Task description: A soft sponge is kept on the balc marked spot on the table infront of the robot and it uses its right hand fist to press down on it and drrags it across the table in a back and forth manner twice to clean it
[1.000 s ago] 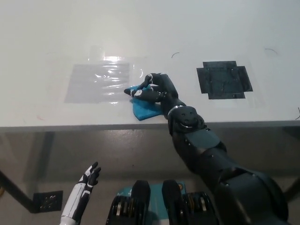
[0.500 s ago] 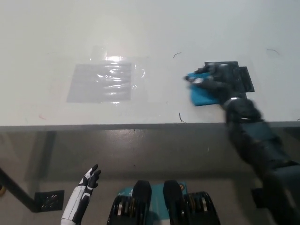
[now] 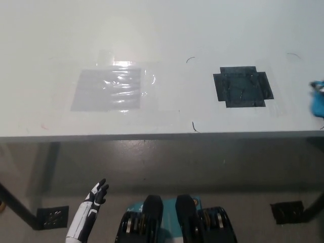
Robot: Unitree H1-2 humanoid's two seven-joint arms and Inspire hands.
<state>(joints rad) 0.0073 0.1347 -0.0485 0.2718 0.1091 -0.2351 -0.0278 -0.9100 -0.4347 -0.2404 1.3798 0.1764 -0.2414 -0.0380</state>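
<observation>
Only a sliver of the blue sponge (image 3: 318,104) shows at the far right edge of the head view, on the white table (image 3: 162,35). My black right hand is out of the picture except for its fingertips. The black marked spot (image 3: 242,86) lies bare on the table, left of the sponge. My white left hand (image 3: 94,198) rests below the table's front edge at the lower left, open with its fingers spread and holding nothing.
A clear taped plastic sheet (image 3: 109,89) lies on the table's left half. The table's front edge (image 3: 152,135) runs across the middle of the picture. Thin dark marks (image 3: 194,126) dot the surface near the front.
The right hand dragged the sponge from the table's middle rightward over the black spot and on past the right edge of the picture. The left hand has stayed still.
</observation>
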